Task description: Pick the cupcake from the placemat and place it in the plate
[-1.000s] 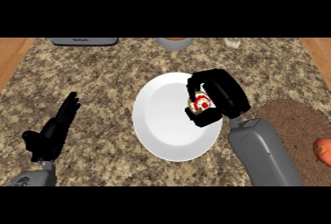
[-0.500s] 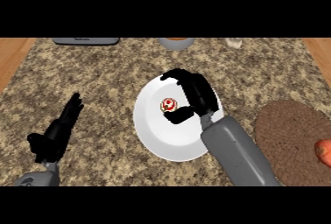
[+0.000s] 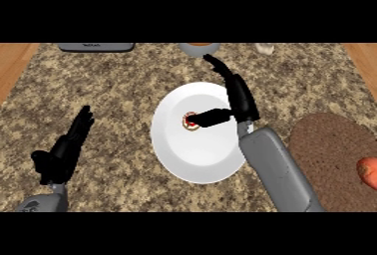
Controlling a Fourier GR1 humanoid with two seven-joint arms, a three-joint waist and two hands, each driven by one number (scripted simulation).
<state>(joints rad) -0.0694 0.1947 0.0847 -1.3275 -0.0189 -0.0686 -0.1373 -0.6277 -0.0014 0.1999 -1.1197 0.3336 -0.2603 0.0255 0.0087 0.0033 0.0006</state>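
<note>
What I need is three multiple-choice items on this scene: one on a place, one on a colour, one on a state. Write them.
1. The small red-and-white cupcake lies: A on the round white plate; B in a blue bowl; C on a wooden board.
2. The oval textured placemat is: A green; B brown; C blue.
3. The black left hand is: A curled round a cup; B pinching a spoon; C open, holding nothing.
Key: A, it sits within the plate's rim; B, its surface is brown; C, its fingers are straight.

kitchen: granite counter [image 3: 132, 89], plate [image 3: 184, 154], placemat [image 3: 331, 149].
</note>
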